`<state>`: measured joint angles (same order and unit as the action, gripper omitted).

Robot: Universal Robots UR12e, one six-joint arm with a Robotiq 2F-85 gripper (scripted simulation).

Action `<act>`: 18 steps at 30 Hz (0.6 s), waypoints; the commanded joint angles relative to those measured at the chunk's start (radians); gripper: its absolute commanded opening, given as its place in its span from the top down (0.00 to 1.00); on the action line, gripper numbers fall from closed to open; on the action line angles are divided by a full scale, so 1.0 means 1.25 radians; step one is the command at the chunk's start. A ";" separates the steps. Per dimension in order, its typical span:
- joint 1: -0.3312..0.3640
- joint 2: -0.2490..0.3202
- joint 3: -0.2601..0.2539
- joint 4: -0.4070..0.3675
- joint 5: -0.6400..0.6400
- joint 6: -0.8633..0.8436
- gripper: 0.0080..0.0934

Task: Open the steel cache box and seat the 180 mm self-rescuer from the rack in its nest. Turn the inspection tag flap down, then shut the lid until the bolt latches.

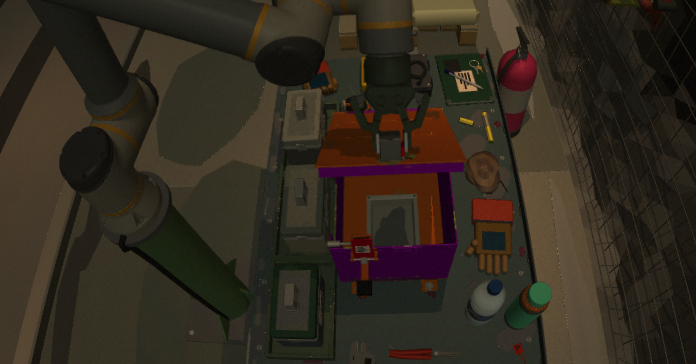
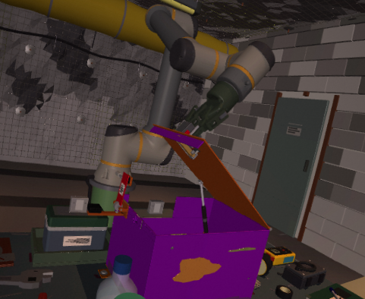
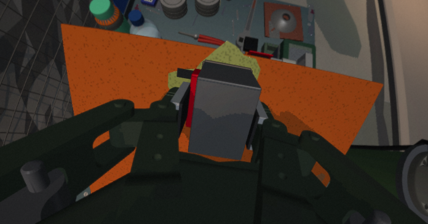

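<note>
My gripper (image 1: 391,144) (image 2: 190,131) (image 3: 219,118) is over the raised lid of the purple steel cache box (image 1: 395,222) (image 2: 189,243). The grey handle block (image 1: 391,148) (image 3: 223,112) on the orange lid (image 1: 390,139) (image 2: 214,178) (image 3: 215,84) sits clamped between its closed fingers, and the lid stands tilted up on a gas strut (image 2: 203,208). Inside the box a grey nest (image 1: 393,219) lies empty. A red inspection tag flap (image 1: 363,248) (image 2: 122,189) stands upright at the box's front corner. Grey self-rescuer cases (image 1: 301,119) sit in the rack left of the box.
The lid's purple front rim (image 1: 390,168) juts over the box opening. Right of the box lie a work glove (image 1: 492,244), a white bottle (image 1: 485,299) and a green bottle (image 1: 527,304). A red fire extinguisher (image 1: 516,89) stands at the far right corner.
</note>
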<state>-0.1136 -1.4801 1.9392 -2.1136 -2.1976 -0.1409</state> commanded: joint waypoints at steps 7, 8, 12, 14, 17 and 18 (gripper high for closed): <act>0.036 0.002 -0.014 0.031 -0.060 0.040 1.00; 0.041 0.002 -0.016 0.036 -0.069 0.046 1.00; 0.062 0.004 -0.024 0.058 -0.103 0.072 1.00; 0.072 0.006 -0.029 0.070 -0.120 0.086 1.00; 0.087 0.008 -0.035 0.089 -0.146 0.108 1.00; 0.092 0.009 -0.038 0.096 -0.154 0.115 1.00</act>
<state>0.0030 -1.4690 1.8926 -1.9923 -2.3914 0.0037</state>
